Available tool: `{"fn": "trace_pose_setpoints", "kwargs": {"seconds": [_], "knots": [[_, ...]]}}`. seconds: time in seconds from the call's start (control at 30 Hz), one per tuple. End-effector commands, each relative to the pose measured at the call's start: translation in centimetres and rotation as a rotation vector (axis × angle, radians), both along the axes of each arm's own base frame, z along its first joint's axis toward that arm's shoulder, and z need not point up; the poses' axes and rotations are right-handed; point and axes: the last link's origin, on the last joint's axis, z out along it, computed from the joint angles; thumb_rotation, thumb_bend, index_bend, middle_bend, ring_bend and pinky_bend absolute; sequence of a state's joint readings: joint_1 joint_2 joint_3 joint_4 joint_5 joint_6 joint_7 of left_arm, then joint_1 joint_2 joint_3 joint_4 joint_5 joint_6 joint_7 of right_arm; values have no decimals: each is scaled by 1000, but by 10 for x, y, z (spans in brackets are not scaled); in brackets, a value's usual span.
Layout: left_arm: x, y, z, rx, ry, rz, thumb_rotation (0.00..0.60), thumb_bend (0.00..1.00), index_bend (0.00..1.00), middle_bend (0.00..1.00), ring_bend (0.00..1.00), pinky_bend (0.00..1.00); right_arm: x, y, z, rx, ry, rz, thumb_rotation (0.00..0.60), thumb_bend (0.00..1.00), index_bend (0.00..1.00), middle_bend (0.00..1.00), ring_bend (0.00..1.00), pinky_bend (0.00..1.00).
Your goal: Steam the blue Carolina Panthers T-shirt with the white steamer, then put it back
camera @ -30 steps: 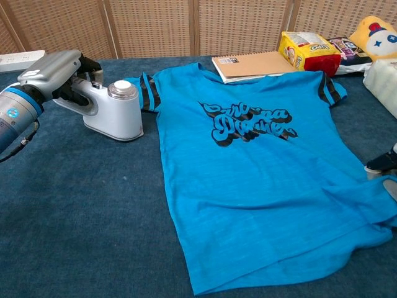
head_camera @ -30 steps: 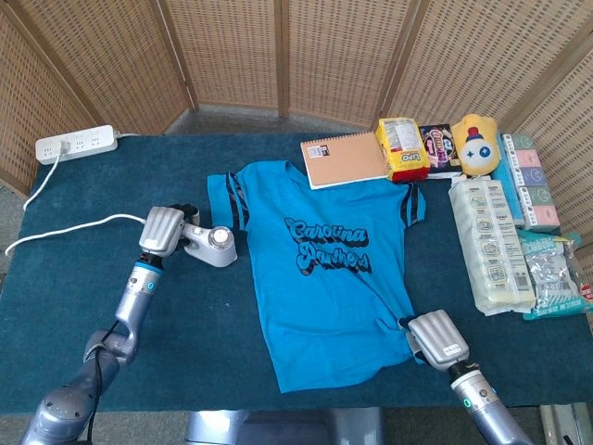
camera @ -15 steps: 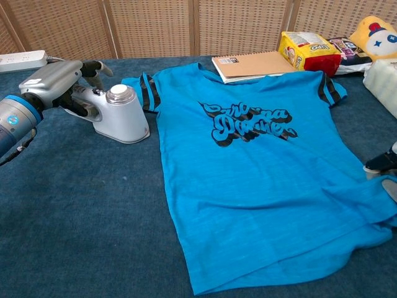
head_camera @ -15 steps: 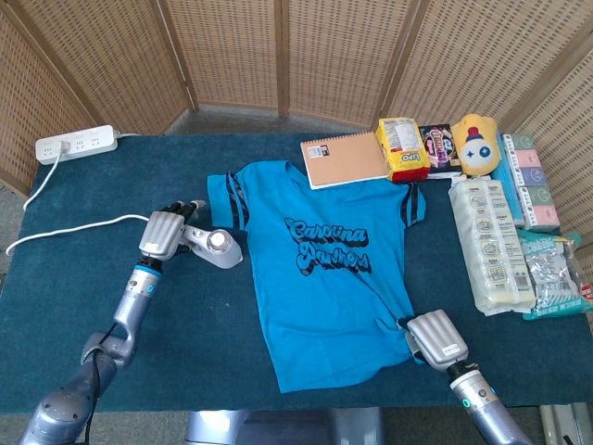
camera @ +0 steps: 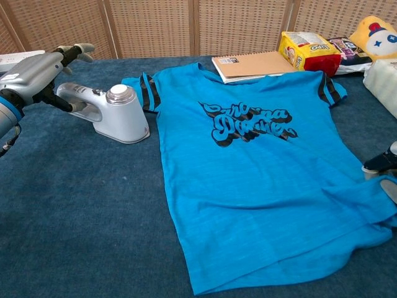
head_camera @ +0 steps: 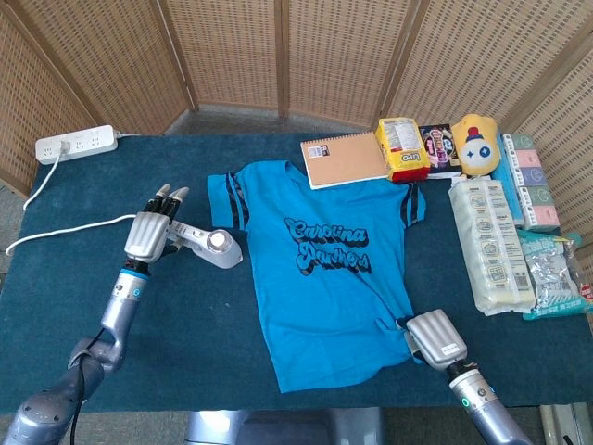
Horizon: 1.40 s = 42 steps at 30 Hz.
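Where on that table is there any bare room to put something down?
Bare cloth lies between the power strip and the T-shirt, behind the steamer, and along the front edge left of the shirt. The right side is crowded: notebook, snack bag, plush toy and tissue packs sit close together.

A dark blue cloth covers the counter (head_camera: 278,371), and a woven wicker screen (head_camera: 278,56) stands behind it at twelve o'clock. At ten o'clock lies a white power strip (head_camera: 76,145) with a white cord (head_camera: 65,232) trailing from it across the cloth. At one o'clock a tan spiral notebook (head_camera: 345,159) lies flat, with a yellow snack bag (head_camera: 402,148) just beside it, then a dark packet (head_camera: 437,148) and a yellow plush toy (head_camera: 476,145). At three o'clock sit a long white tissue pack (head_camera: 491,243), a row of pastel boxes (head_camera: 530,181) and clear wrapped packets (head_camera: 554,271)
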<state>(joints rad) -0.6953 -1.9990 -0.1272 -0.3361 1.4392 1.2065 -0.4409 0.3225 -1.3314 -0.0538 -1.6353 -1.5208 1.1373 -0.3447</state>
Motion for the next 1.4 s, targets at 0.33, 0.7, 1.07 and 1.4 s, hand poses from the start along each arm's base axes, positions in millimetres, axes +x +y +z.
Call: {"fn": "trace_pose_setpoints", "kwargs": {"seconds": [0.33,0.7,1.07,1.4], "knots": [[-7,-17,22,-34,-62,-21,600,271,0,107,0,182,-3,-1,7,-3,5,3,600,610,328,409,483,609],[6,-47,52,-11,-116,-83,600,270,0,84,0,181,-6,-2,21,-53,-55,-23,600,359,203,329,382,460],[-6,-99,97,-14,-88,59,600,270,0,84,0,181,-5,-7,42,-156,-171,-28,600,310,197,323,377,467],[-42,-185,154,52,-48,251,600,271,0,85,0,181,-13,-13,70,-315,-249,-44,600,308,218,342,401,491]]}}
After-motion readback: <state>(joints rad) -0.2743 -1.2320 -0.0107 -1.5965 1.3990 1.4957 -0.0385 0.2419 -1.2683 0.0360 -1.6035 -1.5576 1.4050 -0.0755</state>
